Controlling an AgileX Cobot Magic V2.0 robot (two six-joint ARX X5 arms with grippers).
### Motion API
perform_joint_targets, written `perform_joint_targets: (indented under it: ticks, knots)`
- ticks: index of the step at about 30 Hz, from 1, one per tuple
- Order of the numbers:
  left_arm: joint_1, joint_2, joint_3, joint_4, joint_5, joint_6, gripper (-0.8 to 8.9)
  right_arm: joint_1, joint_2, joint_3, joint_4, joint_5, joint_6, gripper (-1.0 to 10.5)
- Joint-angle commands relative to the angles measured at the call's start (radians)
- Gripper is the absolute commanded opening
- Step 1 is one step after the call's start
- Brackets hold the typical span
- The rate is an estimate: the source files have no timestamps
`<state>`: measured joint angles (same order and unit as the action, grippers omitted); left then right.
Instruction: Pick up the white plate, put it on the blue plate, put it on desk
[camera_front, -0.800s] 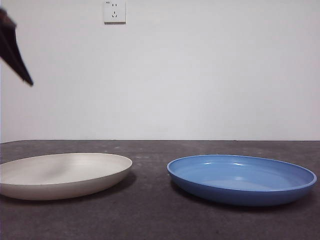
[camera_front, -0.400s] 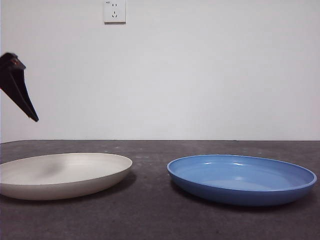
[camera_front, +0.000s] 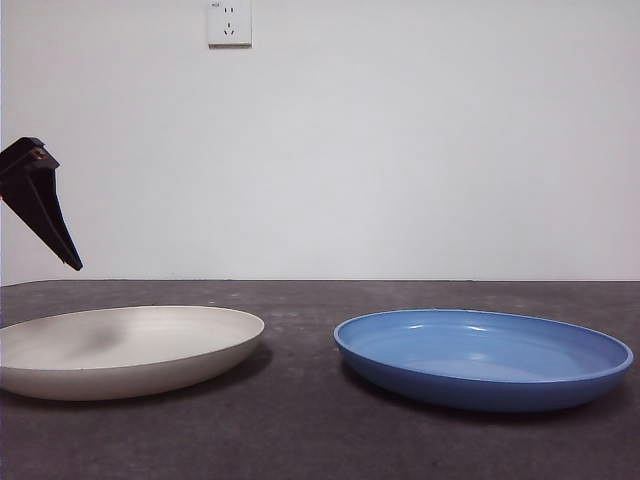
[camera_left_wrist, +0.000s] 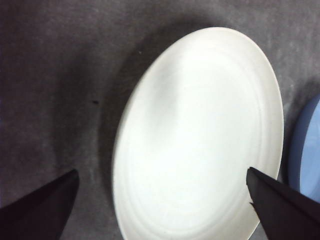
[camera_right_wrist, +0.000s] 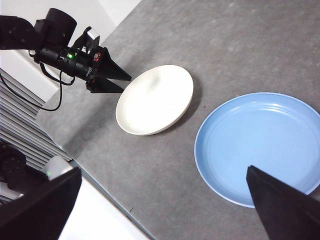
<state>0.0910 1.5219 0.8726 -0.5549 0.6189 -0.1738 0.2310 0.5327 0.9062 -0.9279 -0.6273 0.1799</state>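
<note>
In the front view, the white plate (camera_front: 125, 348) lies at the lower left of the frame on the desk (camera_front: 300, 440), and the blue plate (camera_front: 484, 357) lies at the lower right, well apart from it. My left gripper (camera_front: 40, 215) shows as a black pointed tip at the left edge, above the white plate and not touching it. A wall socket (camera_front: 229, 22) is at the top.

In my left wrist view, the white plate (camera_left_wrist: 200, 140) fills the middle of the frame. My left jaws are spread wide and hold nothing. A thin part of the blue plate (camera_left_wrist: 307, 150) shows at the right edge.

In my right wrist view, my right gripper (camera_right_wrist: 162, 200) has its jaws wide and empty, high over the desk (camera_right_wrist: 240, 45). The blue plate (camera_right_wrist: 260, 147) is at the right, the white plate (camera_right_wrist: 155, 100) at the centre, and my left gripper (camera_right_wrist: 119, 82) is just beside its rim.
</note>
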Motion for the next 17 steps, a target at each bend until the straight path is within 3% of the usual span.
perform_joint_targets:
  ticks: [1,6,13,17]
  knots:
    - [-0.007,0.032,0.018,0.008,0.002,0.013,5.59,0.005,0.006,0.011,0.007,-0.001,-0.002,5.6]
    - [-0.024,0.062,0.018,0.013,0.002,0.017,5.43,0.005,0.006,0.011,0.007,-0.001,-0.002,5.6]
    - [-0.032,0.063,0.018,0.022,-0.031,0.027,3.28,0.005,0.006,0.011,0.006,-0.002,-0.001,5.6]
    - [-0.034,0.063,0.018,0.007,-0.091,0.028,3.07,0.005,0.006,0.011,0.006,-0.002,-0.001,5.6]
